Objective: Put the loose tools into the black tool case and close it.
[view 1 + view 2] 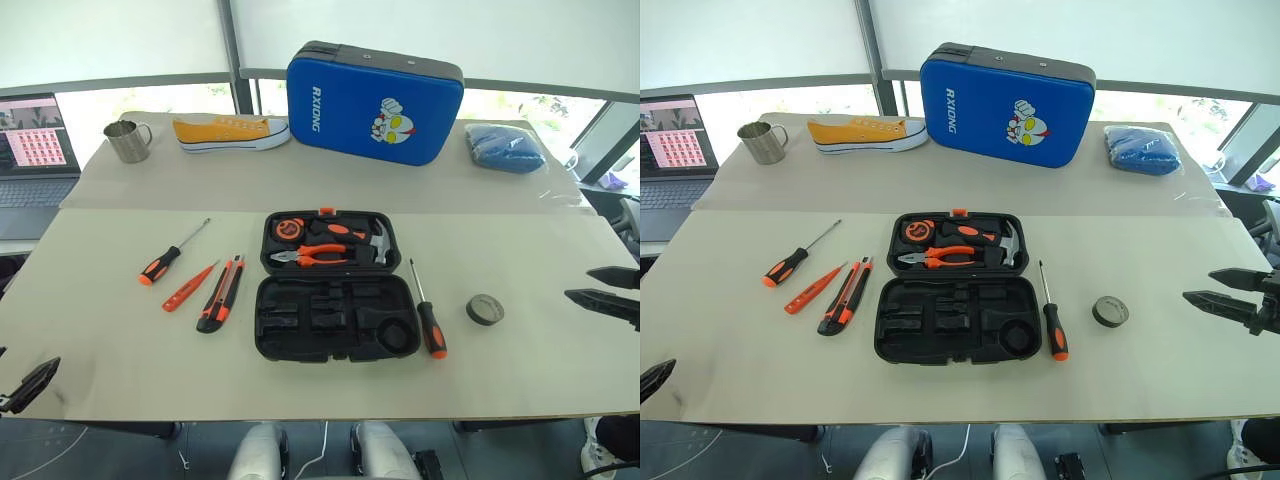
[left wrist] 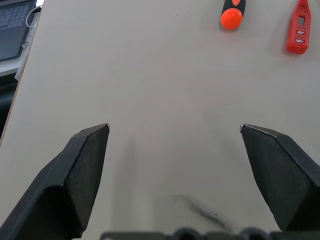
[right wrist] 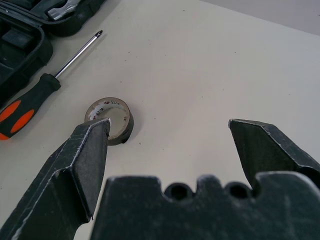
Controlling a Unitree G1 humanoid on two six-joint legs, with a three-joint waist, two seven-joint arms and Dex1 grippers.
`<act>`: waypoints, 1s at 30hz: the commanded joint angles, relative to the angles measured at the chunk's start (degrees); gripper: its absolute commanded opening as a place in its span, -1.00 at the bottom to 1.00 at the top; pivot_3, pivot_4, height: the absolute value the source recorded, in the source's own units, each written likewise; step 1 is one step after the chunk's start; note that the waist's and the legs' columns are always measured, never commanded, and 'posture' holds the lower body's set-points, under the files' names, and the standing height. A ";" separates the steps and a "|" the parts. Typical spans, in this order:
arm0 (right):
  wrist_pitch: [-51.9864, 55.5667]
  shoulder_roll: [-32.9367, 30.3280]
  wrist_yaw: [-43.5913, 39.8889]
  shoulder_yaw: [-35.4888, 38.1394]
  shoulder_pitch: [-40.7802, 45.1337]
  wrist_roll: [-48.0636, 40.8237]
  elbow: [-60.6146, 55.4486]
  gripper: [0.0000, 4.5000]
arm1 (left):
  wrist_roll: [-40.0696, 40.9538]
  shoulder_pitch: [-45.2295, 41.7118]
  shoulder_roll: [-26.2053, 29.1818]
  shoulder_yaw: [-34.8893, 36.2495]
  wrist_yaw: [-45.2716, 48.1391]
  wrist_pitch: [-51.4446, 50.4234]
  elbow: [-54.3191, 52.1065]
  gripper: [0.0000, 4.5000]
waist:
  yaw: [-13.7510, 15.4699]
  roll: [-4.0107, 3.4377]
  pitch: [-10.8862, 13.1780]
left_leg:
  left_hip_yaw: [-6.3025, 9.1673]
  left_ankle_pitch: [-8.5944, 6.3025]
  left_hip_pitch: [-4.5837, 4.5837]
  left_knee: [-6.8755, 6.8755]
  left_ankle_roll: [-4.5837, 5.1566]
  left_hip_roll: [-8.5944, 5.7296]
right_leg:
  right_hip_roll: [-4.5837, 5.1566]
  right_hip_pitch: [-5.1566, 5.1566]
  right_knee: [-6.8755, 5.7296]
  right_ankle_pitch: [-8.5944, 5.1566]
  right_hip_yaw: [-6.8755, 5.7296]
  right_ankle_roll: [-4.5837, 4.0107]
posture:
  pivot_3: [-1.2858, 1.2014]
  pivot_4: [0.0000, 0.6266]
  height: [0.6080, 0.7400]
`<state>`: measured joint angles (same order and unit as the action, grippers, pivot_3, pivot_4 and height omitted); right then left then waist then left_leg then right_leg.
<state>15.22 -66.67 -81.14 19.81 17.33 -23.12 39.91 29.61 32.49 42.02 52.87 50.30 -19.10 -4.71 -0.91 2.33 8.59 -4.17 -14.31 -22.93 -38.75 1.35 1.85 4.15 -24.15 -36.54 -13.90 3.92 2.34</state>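
Right wrist view, right claw released, finger half covering tape roll, left claw released.

Beige table before bright windows with dark frames

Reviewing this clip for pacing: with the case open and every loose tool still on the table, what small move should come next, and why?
Probably bring the right gripper in over the tape roll and lower onto it. Its jaws stand open and empty, and the roll is the loose tool closest to it, lying just right of the open black tool case, with only a screwdriver between.
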 commanded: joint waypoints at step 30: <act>22.59 13.54 27.56 -0.58 -5.06 -29.78 -77.97 0.96 | -21.30 -73.26 13.60 -59.87 3.12 -19.14 40.29 1.00 | 0.27 0.25 0.09 | 0.15 -0.02 -0.42 -0.20 -0.14 0.04 | -0.62 -0.21 -0.22 0.08 -0.02 -0.01 | 0.03 -0.52 0.98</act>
<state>36.97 -53.32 -55.81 18.63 10.88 -50.76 -35.99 10.54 -39.12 55.64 -6.61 52.85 -40.01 32.44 -0.64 2.58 8.68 -4.00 -14.33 -23.38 -38.98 1.20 1.90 3.54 -24.35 -36.75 -13.82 3.88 2.33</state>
